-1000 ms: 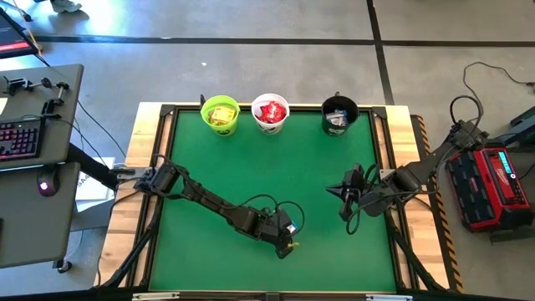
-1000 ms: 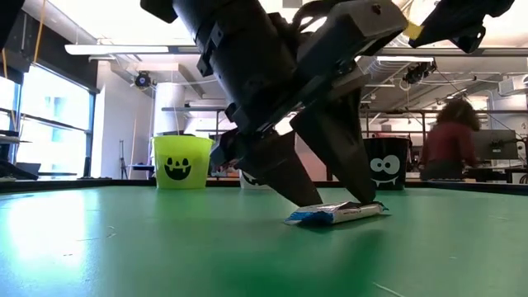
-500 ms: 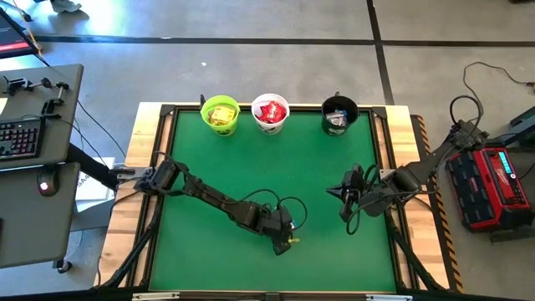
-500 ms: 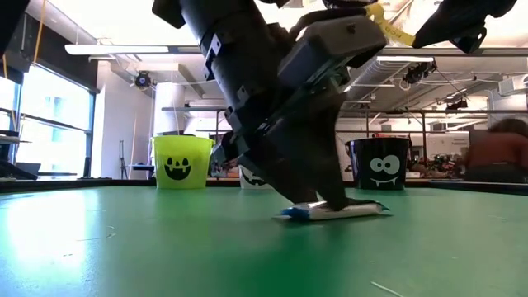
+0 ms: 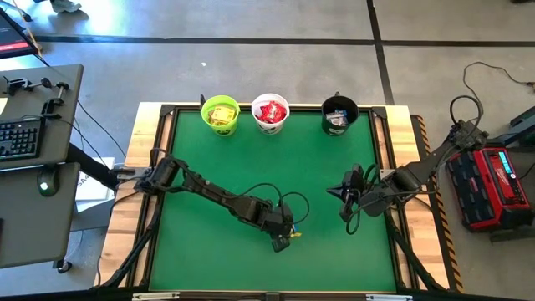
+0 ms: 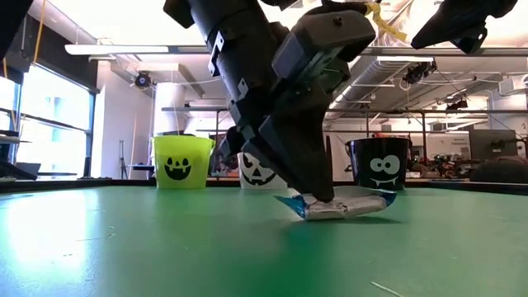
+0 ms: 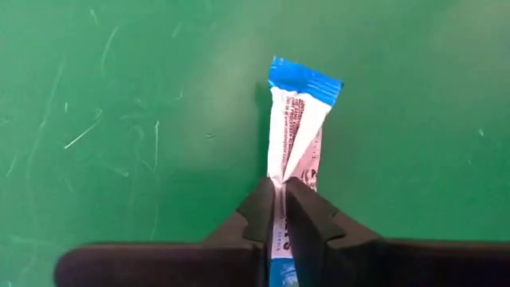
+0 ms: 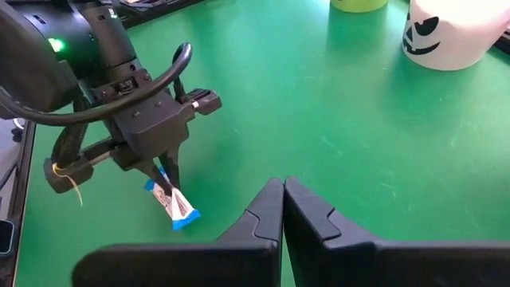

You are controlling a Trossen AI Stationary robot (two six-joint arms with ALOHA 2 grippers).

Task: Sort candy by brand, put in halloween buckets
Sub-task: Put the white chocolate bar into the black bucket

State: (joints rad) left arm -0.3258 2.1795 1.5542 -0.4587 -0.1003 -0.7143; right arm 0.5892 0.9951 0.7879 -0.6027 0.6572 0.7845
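Note:
A narrow blue-and-white candy bar lies on the green table near the front middle, and my left gripper is shut on it; the low view shows the same gripper and bar. My right gripper hangs shut over the table's right side, holding nothing. Along the far edge stand the lime green bucket with yellow packets, the white bucket with red packets and the black bucket with blue-and-white bars. My left gripper pinches the bar's two long sides between its fingertips, part-way along its length, so the wrapper is squeezed into a narrow ridge. The fingers slant down from above. The bar's underside stays at the table, its blue end pointing away from the gripper.
Wooden borders with dark rails frame the green mat. Open green surface lies between the left gripper and the buckets. My right arm reaches in from the right edge. A desk with a keyboard stands off the table's left.
My left gripper has shut: its fingers stood wide on either side of the bar and now meet on it. It has also rolled a little and shifted slightly toward the table's left. The flat bar has been squeezed narrower and crumpled.

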